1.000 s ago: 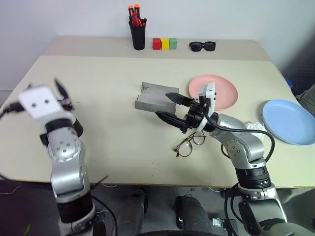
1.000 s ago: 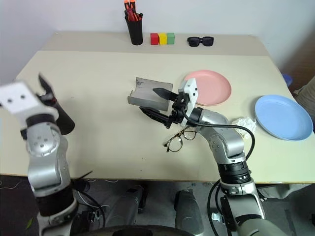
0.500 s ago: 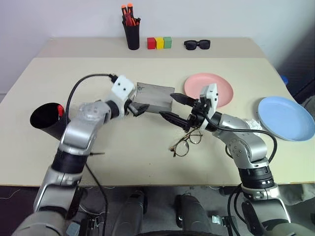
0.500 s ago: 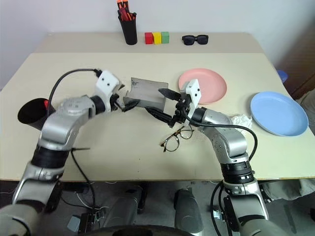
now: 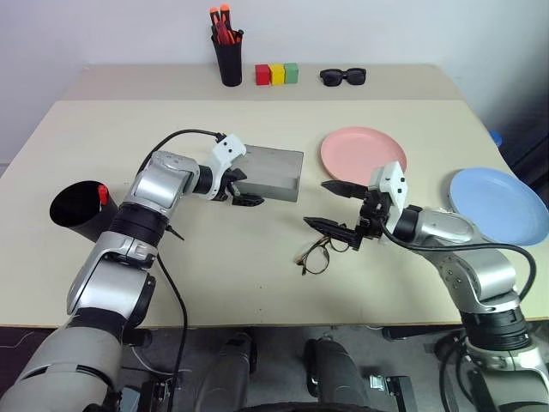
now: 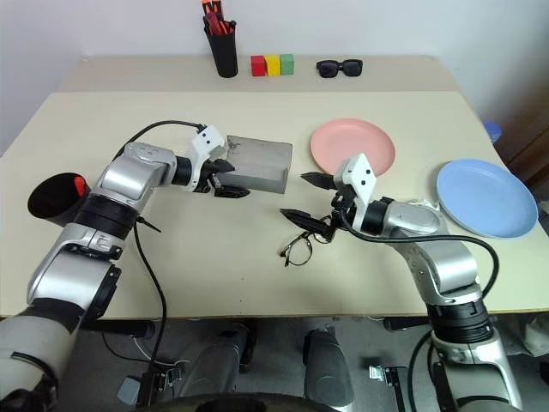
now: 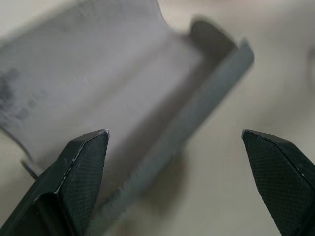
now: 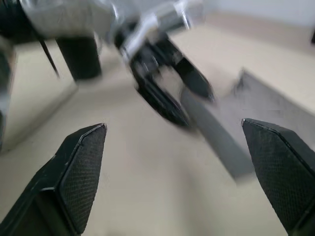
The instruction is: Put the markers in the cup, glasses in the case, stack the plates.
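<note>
At frame centre, we are holding both grippers released: left gripper hovering beside the grey case, right gripper poised above the glasses.

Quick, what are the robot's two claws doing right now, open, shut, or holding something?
Left gripper: open, empty, at the near left end of the grey case.
Right gripper: open, empty, just above the glasses.

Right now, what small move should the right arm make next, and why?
Probably lower the right gripper onto the glasses. Its fingers are open and it hovers just above them, while the glasses lie on the table, outside the grey case, which the open left gripper is next to.
</note>
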### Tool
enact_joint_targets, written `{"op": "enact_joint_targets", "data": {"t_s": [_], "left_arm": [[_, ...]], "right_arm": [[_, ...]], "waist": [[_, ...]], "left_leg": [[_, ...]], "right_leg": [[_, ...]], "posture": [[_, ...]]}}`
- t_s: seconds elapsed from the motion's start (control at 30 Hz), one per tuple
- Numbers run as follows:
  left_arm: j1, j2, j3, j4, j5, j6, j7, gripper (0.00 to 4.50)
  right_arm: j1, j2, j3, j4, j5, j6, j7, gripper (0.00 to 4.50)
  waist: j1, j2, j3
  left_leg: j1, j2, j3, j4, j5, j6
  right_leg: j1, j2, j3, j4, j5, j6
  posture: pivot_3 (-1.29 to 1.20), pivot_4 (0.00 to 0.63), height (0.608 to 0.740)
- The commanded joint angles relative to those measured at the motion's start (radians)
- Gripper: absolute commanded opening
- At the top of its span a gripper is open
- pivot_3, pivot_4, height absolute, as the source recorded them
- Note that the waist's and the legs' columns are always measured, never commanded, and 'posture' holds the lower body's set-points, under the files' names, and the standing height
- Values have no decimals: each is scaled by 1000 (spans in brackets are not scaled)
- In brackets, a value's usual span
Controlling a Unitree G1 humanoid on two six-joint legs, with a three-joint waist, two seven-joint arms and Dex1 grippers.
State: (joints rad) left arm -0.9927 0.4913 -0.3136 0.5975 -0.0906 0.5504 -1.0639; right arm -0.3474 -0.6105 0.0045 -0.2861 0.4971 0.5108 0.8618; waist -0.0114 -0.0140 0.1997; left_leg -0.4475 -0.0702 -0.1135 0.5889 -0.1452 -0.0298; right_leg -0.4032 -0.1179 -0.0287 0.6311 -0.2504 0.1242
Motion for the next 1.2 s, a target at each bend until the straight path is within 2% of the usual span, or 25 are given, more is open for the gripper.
{"op": "enact_joint_targets", "data": {"t_s": [0.03, 0.07, 0.13, 0.3, 0.47, 0.63, 0.77, 1.0, 1.1, 1.17, 1.2], "left_arm": [[-43, 8, -20, 32, 38, -59, -60, 3924], [-46, 5, -20, 47, 46, -73, -64, 3601], [-50, -4, -15, 70, 57, -90, -67, 2675], [-37, -7, 0, 65, 62, -125, -96, 21], [35, 29, 11, -57, 34, -205, -178, 21], [132, 90, 3, -272, -1, -155, -272, 21], [201, 141, -33, -427, 9, -121, -313, 21], [226, 131, -60, -501, 20, -59, -286, 21], [222, 124, -54, -494, 19, -48, -263, 891], [216, 107, -19, -485, -1, -57, -235, 1847], [214, 98, 0, -482, -12, -61, -218, 1847]], "right_arm": [[18, -47, -27, -32, -26, -37, 20, 4500], [26, -59, -31, -27, -31, -46, 28, 4500], [38, -74, -36, -18, -38, -63, 39, 4500], [47, -84, -42, 7, -46, -96, 56, 4500], [48, -84, -58, 46, -40, -125, 81, 4500], [30, -66, -82, 53, 42, -56, 92, 4500], [29, -79, -47, 51, 16, -49, 102, 4500], [19, -91, -11, 53, -29, -50, 103, 4500], [9, -110, -3, 63, -56, -58, 117, 4500], [-7, -136, 2, 76, -97, -98, 135, 4500], [-19, -145, 5, 83, -113, -115, 139, 4500]], "waist": [[0, 0, 0], [0, 0, 0], [-1, 0, 0], [0, 0, 0], [-2, 0, 0], [-1, 0, 0], [-1, 0, 0], [0, 0, 0], [-1, 0, 0], [0, 0, 0], [0, 0, 0]], "left_leg": [[0, 0, 0, 0, 0, 0], [0, 0, 0, 0, 0, 0], [-1, 0, 0, 0, 0, 0], [-2, 0, 0, 1, 0, 0], [-2, 0, 0, 2, 0, 0], [-2, 1, -2, 2, 0, 0], [-2, 3, -2, 3, 0, 0], [-2, 3, -2, 4, 0, 1], [-2, 3, -2, 4, 0, 1], [-2, 3, -2, 4, 0, 1], [-2, 3, -2, 4, 0, 1]], "right_leg": [[0, 0, 0, 0, 0, 0], [0, -1, 0, 0, 0, 0], [0, -1, 0, 0, 0, 0], [-1, -1, 0, 0, 0, 1], [0, -1, 0, 0, 0, 1], [-1, -1, 0, 0, 0, 0], [0, -1, 0, 0, 0, -1], [0, -1, 1, 0, -1, -4], [0, -1, 0, 1, -1, -3], [0, -1, 0, 1, -1, -3], [0, -1, 0, 1, 0, -1]], "posture": [[0, 150, 740], [0, 150, 740], [0, 150, 740], [0, 150, 740], [0, 150, 740], [0, 150, 740], [0, 150, 740], [0, 150, 740], [0, 150, 740], [0, 150, 740], [0, 150, 740]]}}
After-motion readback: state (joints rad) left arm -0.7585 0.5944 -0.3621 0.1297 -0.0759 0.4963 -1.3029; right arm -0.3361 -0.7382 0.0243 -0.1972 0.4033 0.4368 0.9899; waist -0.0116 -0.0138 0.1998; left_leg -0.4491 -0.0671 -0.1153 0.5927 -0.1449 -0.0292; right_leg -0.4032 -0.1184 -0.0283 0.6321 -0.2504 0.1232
